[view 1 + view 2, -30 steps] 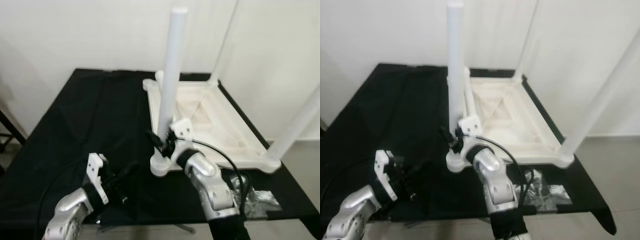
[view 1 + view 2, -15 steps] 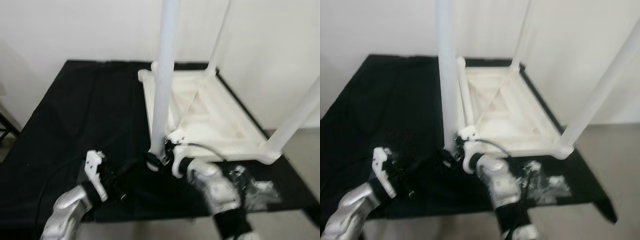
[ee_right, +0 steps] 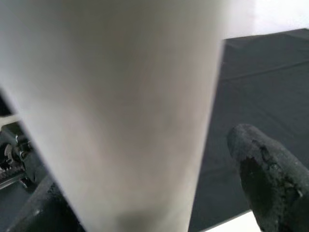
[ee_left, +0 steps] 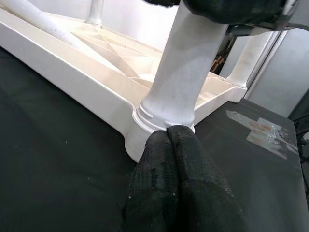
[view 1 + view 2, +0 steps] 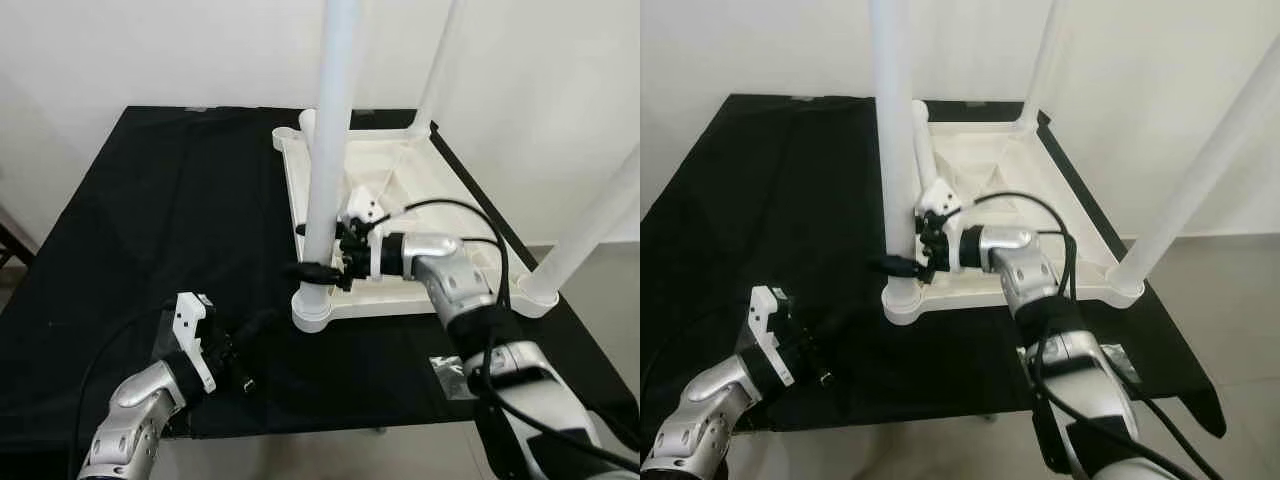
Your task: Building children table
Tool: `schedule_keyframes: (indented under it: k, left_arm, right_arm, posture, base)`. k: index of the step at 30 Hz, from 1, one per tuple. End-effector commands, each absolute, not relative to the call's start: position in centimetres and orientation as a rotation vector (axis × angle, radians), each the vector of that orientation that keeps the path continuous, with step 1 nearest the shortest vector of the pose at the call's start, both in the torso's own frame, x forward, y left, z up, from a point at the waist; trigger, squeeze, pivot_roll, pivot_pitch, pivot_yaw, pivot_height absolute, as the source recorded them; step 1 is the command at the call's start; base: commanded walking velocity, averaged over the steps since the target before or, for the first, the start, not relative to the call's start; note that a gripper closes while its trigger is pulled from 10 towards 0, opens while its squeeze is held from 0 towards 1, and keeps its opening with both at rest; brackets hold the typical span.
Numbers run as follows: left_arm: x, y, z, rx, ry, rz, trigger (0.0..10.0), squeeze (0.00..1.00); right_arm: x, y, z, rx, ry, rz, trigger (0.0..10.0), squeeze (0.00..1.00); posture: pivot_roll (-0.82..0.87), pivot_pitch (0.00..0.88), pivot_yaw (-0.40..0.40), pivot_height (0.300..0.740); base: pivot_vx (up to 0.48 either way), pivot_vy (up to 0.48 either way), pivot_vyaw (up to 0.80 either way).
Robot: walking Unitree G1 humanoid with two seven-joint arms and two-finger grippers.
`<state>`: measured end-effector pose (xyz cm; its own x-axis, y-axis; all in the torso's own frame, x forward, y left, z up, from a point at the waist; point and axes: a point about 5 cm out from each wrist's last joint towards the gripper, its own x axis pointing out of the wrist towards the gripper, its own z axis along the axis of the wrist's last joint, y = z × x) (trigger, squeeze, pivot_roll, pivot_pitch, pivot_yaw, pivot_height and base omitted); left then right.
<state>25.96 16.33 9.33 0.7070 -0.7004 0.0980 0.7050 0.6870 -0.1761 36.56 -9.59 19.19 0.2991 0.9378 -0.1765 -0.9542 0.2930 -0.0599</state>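
Here, in the left eye view: an upturned white plastic children's table [image 5: 400, 215] lying top-down on a black-cloth-covered tabletop [image 5: 170, 220], with white round plastic legs standing up from its corners. At the near left corner of that upturned table, a tall white plastic tube leg [image 5: 328, 150] upright in its corner socket [image 5: 312, 305]. Right tool [image 5: 318, 268] reaching in from over the upturned table, black fingers open on either side of the tube leg low down, just above the socket. Left tool [image 5: 262, 330] low on the black cloth, near that same corner and apart from it. Strips of clear tape on the cloth just beside the near edge of the upturned table, towards the right arm.

In the right eye view: same scene, the right tool [image 5: 902, 265] open about the tube leg [image 5: 894, 150], the far right leg [image 5: 1210, 170] leaning out of frame.

In the left wrist view: left tool [image 4: 169, 140] with its two black fingers [image 4: 193, 179] pressed together, nothing between them, tips close before the socket [image 4: 159, 121] at the tube leg's foot.

In the right wrist view: tube leg [image 3: 120, 106] very near and blurred, one black finger [image 3: 270, 169] beyond its side, the other side hard to make out.
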Motion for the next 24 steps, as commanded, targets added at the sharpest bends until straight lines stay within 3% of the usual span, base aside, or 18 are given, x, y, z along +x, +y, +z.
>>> schedule_keyframes:
  k: [1, 9, 17, 19, 20, 22, 23, 24]
  left_arm:
    - [25.9, 16.2, 8.8, -0.198, 0.004, -0.786, 10.0, 0.0]
    - [26.0, 16.2, 8.8, -0.198, 0.003, -0.784, 10.0, 0.0]
    - [25.9, 16.2, 8.8, -0.202, 0.003, -0.789, 10.0, 0.0]
    - [25.8, 16.3, 8.9, -0.202, 0.002, -0.789, 10.0, 0.0]
    - [25.7, 16.4, 8.9, -0.201, 0.003, -0.789, 10.0, 0.0]
    - [25.7, 16.4, 8.9, -0.201, 0.003, -0.789, 10.0, 0.0]
    - [25.7, 16.5, 8.9, -0.199, 0.006, -0.792, 10.0, 0.0]
    - [25.7, 16.5, 8.9, -0.199, 0.006, -0.792, 10.0, 0.0]
  right_arm:
    - [36.8, -9.8, 19.1, -0.155, 0.122, 1.265, 0.0, 0.0]
    - [36.7, -10.3, 19.1, -0.128, 0.12, 1.328, 0.0, 0.0]
    - [35.9, -12.8, 16.8, -0.118, 0.122, 1.228, 0.0, 0.0]
    - [35.5, -12.9, 15.4, -0.134, 0.148, 1.125, 0.0, 0.0]
    - [35.4, -12.6, 13.4, -0.116, 0.173, 0.816, 0.0, 0.0]
    - [35.4, -12.6, 13.4, -0.116, 0.173, 0.816, 0.0, 0.0]
    - [32.4, -10.4, 10.0, -0.065, 0.249, 0.679, 0.0, 0.0]
    - [32.4, -10.4, 10.0, -0.065, 0.249, 0.679, 0.0, 0.0]
  posture:
    - [0.06, 0.0, -0.095, 0.74]
    - [0.05, 0.0, -0.093, 0.74]
    - [0.03, 0.011, -0.088, 0.74]
    - [0.02, 0.019, -0.088, 0.74]
    - [0.01, 0.025, -0.084, 0.74]
    - [0.01, 0.025, -0.084, 0.74]
    - [0.01, 0.037, -0.07, 0.74]
    - [0.01, 0.037, -0.07, 0.74]
  base:
    - [0.0, 0.0, 0.0]
    - [0.0, 0.0, 0.0]
    - [0.0, 0.0, 0.0]
    - [0.0, 0.0, 0.0]
    - [0.0, 0.0, 0.0]
    - [0.0, 0.0, 0.0]
    - [0.0, 0.0, 0.0]
    - [0.0, 0.0, 0.0]
